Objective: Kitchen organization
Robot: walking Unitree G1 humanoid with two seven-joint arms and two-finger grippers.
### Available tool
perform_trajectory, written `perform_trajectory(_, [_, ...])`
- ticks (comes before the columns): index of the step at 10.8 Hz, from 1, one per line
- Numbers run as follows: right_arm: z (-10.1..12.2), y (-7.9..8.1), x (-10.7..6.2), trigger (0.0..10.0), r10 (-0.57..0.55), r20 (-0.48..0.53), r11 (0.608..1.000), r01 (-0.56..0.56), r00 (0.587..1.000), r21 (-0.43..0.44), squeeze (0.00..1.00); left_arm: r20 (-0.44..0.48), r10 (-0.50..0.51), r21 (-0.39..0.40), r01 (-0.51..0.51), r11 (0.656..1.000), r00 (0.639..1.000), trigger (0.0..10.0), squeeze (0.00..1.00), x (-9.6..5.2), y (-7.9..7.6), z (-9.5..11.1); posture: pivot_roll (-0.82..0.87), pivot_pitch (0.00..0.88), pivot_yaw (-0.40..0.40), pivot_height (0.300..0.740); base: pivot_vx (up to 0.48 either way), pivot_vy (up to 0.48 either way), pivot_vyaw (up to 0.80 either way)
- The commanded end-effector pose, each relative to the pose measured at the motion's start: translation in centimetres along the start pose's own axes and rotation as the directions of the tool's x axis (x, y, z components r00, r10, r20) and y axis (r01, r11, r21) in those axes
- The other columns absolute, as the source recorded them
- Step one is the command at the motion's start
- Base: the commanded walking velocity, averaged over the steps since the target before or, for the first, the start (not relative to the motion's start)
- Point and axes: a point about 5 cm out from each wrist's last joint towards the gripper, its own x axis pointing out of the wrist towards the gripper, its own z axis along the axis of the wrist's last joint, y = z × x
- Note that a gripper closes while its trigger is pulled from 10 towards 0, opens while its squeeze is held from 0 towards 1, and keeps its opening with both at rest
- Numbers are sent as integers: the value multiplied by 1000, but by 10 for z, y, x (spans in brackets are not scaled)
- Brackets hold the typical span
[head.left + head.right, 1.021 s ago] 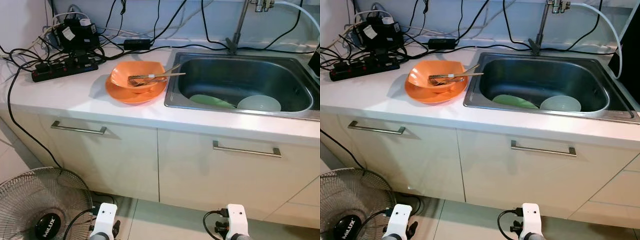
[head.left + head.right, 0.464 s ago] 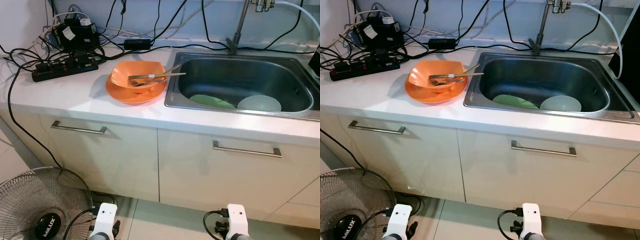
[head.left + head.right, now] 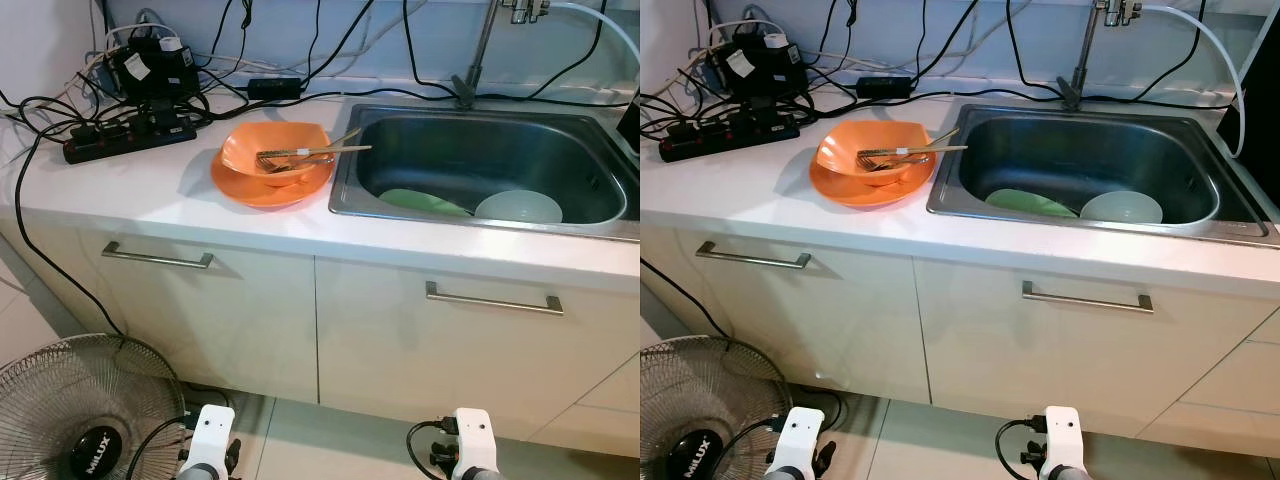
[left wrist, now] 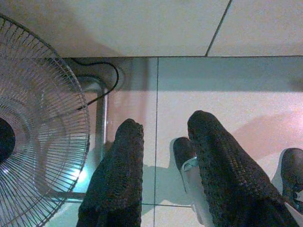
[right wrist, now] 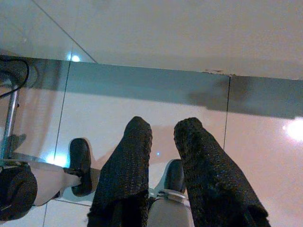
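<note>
An orange bowl (image 3: 275, 150) sits on an orange plate (image 3: 262, 190) on the white counter, just left of the steel sink (image 3: 345, 190). A fork and chopsticks (image 3: 312, 152) lie across the bowl. Inside the sink lie a green plate (image 3: 420, 200) and a pale bowl (image 3: 518, 207). Both arms hang idle below the counter, near the floor. My left gripper (image 4: 163, 125) points at the floor tiles, open and holding nothing. My right gripper (image 5: 163, 124) is also open over the tiles, with a narrow gap between its fingers.
A power strip (image 3: 125, 135), adapters and tangled black cables crowd the counter's back left. The faucet (image 3: 478, 55) stands behind the sink. Two cabinet doors with bar handles (image 3: 157, 258) (image 3: 492, 300) face me. A floor fan (image 3: 80, 410) stands at the lower left, close to my left arm.
</note>
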Motion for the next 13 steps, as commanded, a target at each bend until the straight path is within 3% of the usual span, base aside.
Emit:
perform_trajectory(1, [1,-1,0,10000,-13,15,1000,13,1000,12,0,40,26,-2,-26,1000,999,10000,0,1,5,7,181,20,37,740,0,0,0])
perform_trajectory(6, [3,-2,-2,10000,-39,98,999,37,994,25,0,210,128,-49,-121,991,969,10000,0,-8,28,15,178,39,43,740,0,0,0])
perform_trajectory(9, [9,-5,-5,10000,-80,187,997,83,979,-10,0,347,165,-49,-158,986,923,10000,0,-16,38,26,163,43,40,740,0,0,0])
perform_trajectory(10, [11,-6,-6,10000,-87,205,996,93,975,-19,0,391,167,-40,-165,986,905,10000,0,-19,39,30,161,44,38,740,0,0,0])
perform_trajectory(11, [13,-8,-7,10000,-101,245,993,111,964,-29,0,482,187,-44,-190,981,856,10000,0,-25,43,44,156,46,36,740,0,0,0])
perform_trajectory(12, [15,-8,-8,10000,-101,262,992,116,960,-42,0,523,178,-26,-194,981,833,10000,0,-28,42,51,158,47,33,740,0,0,0])
perform_trajectory(13, [48,-22,-13,10000,-82,422,989,125,903,-75,0,599,152,22,-206,978,787,10000,0,-35,38,66,156,52,31,740,0,0,0])
